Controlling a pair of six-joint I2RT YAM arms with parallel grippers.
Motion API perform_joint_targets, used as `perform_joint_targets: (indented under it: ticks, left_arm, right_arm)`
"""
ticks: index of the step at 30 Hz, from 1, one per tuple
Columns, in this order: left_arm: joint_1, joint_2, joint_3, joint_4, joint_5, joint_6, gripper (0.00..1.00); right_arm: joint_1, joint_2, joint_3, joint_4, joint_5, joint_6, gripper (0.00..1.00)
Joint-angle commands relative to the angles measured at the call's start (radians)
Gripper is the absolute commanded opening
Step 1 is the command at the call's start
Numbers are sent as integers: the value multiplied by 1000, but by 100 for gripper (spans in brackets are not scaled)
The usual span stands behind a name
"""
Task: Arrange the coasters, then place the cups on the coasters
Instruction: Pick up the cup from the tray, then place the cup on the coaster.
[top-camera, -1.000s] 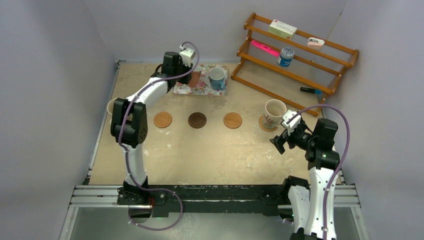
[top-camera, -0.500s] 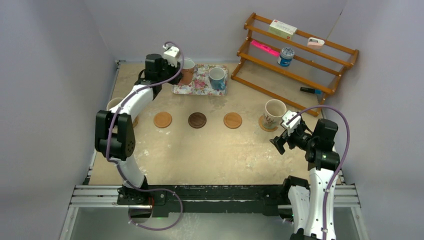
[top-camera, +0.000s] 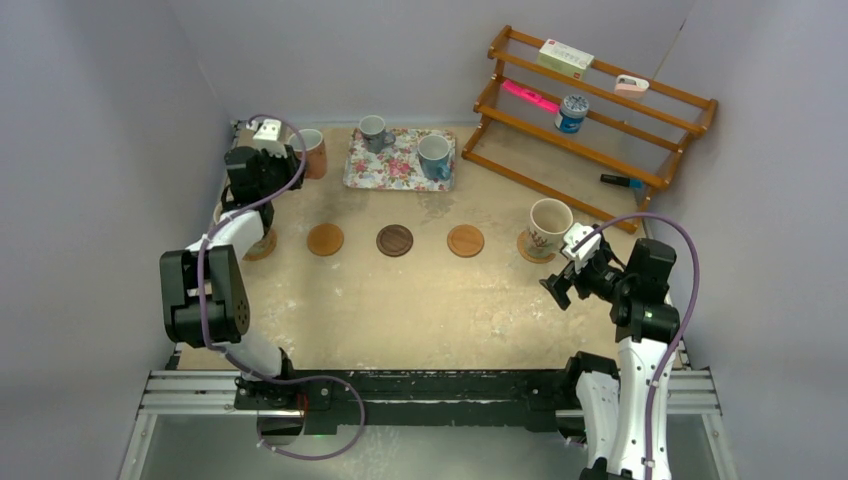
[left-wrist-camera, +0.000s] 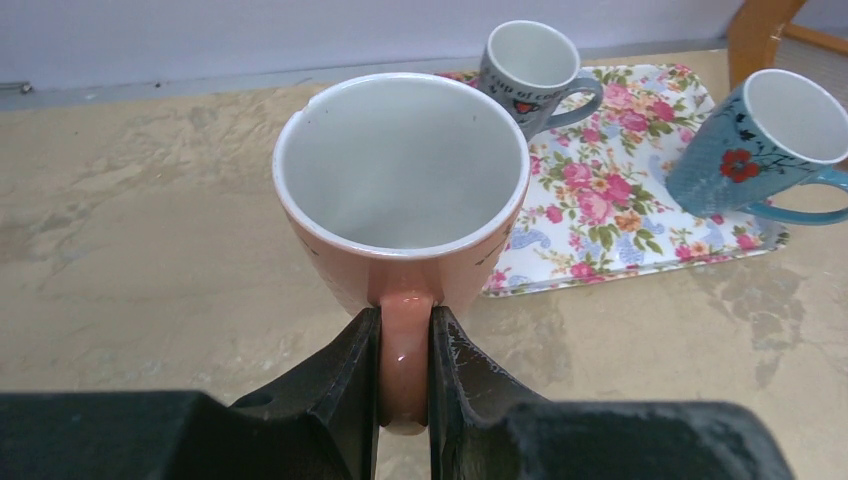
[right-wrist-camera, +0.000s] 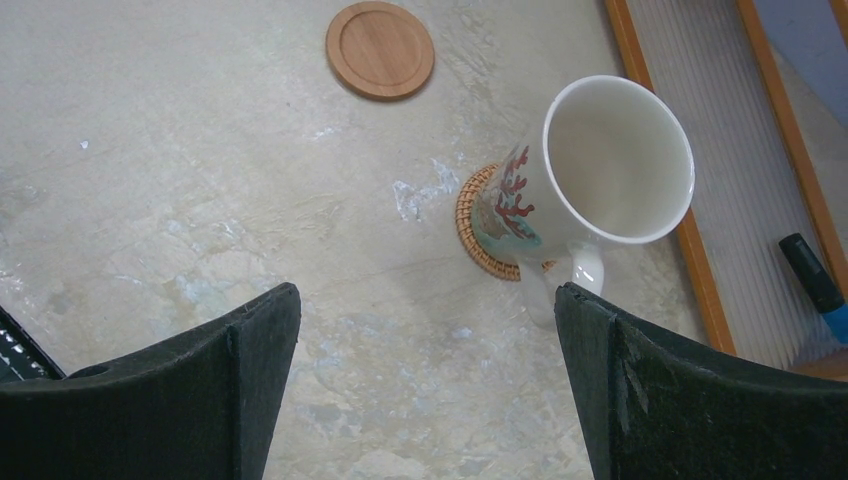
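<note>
My left gripper (left-wrist-camera: 405, 322) is shut on the handle of the reddish-orange cup (left-wrist-camera: 400, 190), held upright over the table's back left, left of the tray; from above the gripper (top-camera: 291, 158) and this cup (top-camera: 313, 153) show there. A grey-blue cup (top-camera: 372, 128) and a light blue cup (top-camera: 433, 155) stand on the floral tray (top-camera: 398, 172). In a row lie a tan coaster (top-camera: 325, 239), a dark brown coaster (top-camera: 394, 240) and another tan coaster (top-camera: 465, 240). A cream cup (right-wrist-camera: 610, 170) stands on a woven coaster (right-wrist-camera: 478, 240). My right gripper (right-wrist-camera: 425, 295) is open and empty, just short of it.
A wooden rack (top-camera: 600, 150) at the back right holds a blue-and-white tin (top-camera: 572, 112) and small items. My left arm hides most of a woven coaster (top-camera: 263, 246) at the table's left edge. Grey walls close in on both sides.
My left arm has swung left, carrying the reddish-orange cup off the tray to the back left corner. The right arm has not moved.
</note>
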Motion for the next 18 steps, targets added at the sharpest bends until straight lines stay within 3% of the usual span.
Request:
perform_joint_targets:
  ticks: [1, 18]
  left_arm:
    - [35, -16, -40, 232, 56, -42, 0]
    - [92, 79, -70, 257, 75, 26, 0]
  right_arm:
    - [-3, -2, -5, -29, -43, -24, 99]
    - [-3, 9, -5, -29, -43, -31, 99]
